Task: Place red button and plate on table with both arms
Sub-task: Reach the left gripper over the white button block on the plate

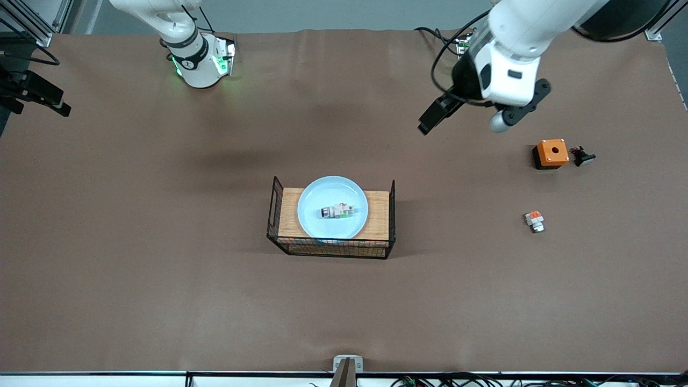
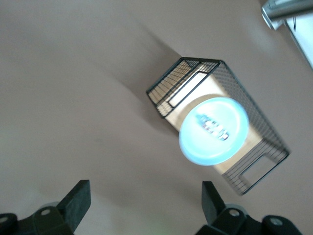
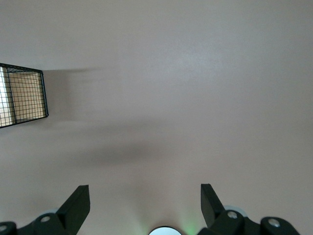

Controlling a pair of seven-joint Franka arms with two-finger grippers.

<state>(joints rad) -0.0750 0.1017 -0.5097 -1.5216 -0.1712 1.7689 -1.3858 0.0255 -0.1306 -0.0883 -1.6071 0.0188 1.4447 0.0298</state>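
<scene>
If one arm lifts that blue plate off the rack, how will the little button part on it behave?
The button part lies on its side on the glossy plate, so it would probably roll or slide if the plate tilts. It looks small and light, so even a slight jolt might shift it.

Robotics lab: worktop [image 1: 161,279] under a plain brown mat, two white arms on green-lit bases [image 1: 201,67], aluminium frame rails [image 1: 32,24] at the corners, cable bundles [image 1: 457,380] along the edge.

Your brown-matted bench [image 1: 161,269] carries the wire rack [image 1: 331,248] at its middle, and toward the left arm's end an orange box [image 1: 552,152], a black part [image 1: 582,156] and an orange-topped part [image 1: 535,221].
</scene>
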